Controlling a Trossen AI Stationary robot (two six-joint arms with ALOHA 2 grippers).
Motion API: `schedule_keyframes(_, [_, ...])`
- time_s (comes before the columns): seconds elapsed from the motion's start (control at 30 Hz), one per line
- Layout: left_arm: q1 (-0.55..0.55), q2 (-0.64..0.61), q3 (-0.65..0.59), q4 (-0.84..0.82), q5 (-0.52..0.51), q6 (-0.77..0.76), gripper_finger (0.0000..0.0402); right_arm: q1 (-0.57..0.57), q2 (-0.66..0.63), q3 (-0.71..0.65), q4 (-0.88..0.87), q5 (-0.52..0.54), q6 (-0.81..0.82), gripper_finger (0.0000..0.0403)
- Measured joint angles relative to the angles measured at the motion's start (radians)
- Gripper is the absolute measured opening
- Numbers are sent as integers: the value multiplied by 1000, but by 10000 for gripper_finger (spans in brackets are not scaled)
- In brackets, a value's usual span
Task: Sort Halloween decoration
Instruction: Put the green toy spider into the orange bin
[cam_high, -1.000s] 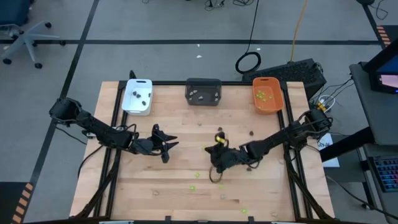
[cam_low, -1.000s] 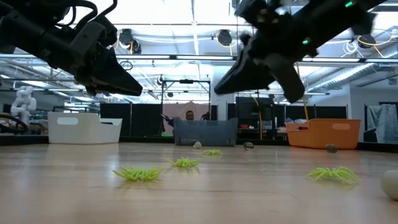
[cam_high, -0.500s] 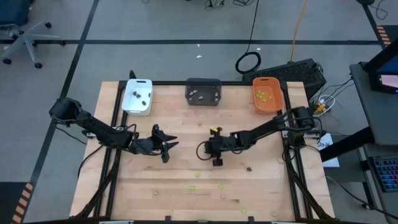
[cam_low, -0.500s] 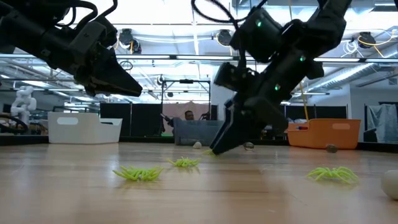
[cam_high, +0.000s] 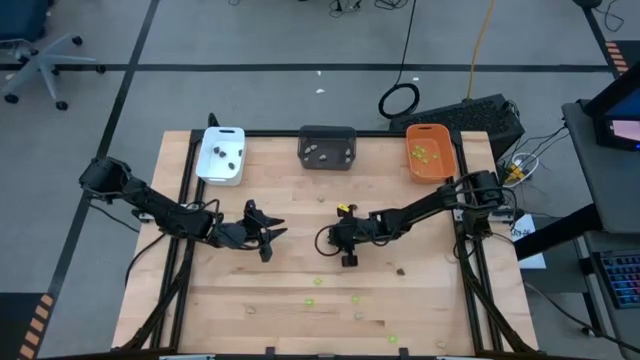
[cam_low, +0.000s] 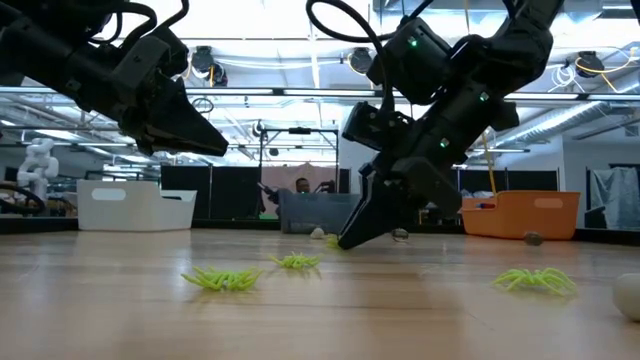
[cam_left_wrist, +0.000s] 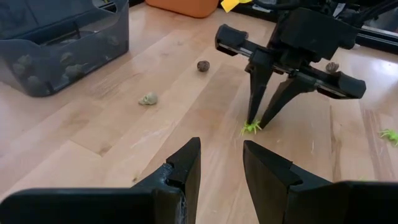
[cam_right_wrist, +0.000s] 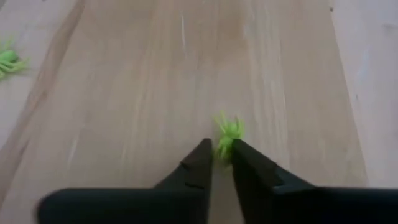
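While r. gripper (cam_right_wrist: 221, 163) pinches it, green spider (cam_right_wrist: 228, 132) lies flat, no clear long axis.

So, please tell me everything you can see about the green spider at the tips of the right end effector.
The green spider is a tiny lime-green piece with thin, splayed legs, and it looks like soft plastic. It lies flat on the bare wooden table, near the middle. The right end effector points down at it, with its two dark fingertips closing around the spider's body, one on each side. The spider rests on the wood, not yet lifted. Nothing else touches it.
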Motion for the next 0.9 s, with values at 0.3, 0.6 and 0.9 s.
schedule_keyframes(0.3, [0, 0, 0, 0, -2, 0, 118, 2, -4, 0, 4, 7, -36, 3])
schedule_keyframes(0.6, [0, 0, 0, -2, -2, -1, 118, 84, -106, -2, -5, -89, -16, 1])
schedule_keyframes(0.9, [0, 0, 0, 5, -2, 0, 118, 219, -97, -3, 198, 17, -32, 0])
